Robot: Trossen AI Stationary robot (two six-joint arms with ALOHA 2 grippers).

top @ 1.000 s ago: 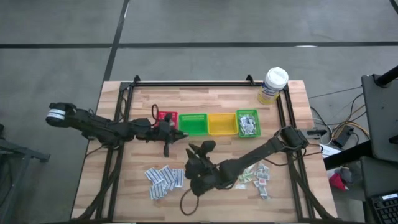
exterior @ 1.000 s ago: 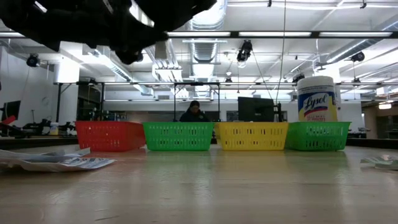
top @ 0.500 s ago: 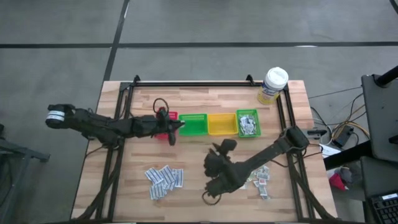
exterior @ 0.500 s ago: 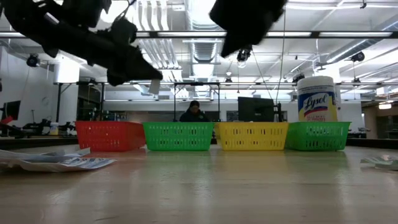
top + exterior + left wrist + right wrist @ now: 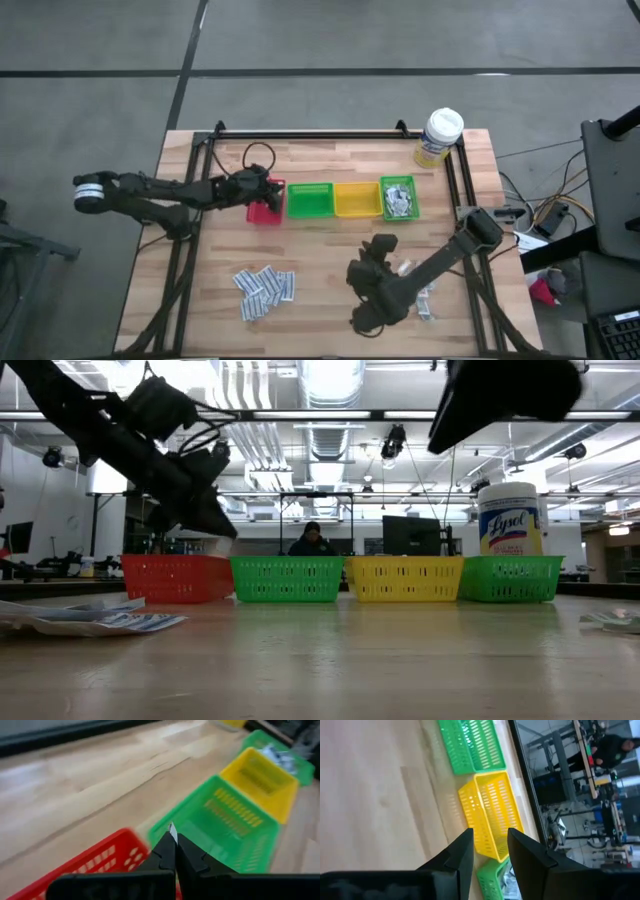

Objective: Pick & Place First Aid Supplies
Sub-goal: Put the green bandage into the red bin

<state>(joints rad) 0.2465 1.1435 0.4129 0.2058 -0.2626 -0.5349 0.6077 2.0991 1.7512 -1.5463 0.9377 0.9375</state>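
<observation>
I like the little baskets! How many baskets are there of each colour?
Small red plastic basket: 1
Small green plastic baskets: 2
Small yellow plastic basket: 1
Total: 4

The left hand (image 5: 174,851), pinching a white sachet (image 5: 173,832), hangs over the red bin (image 5: 107,857).

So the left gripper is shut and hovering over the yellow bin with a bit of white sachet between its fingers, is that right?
Not quite. The left gripper is shut on a sliver of white sachet, but it hangs over the red bin, at the edge next to the green bin, not over the yellow bin. The high view shows this, and the left wrist view agrees.
</observation>
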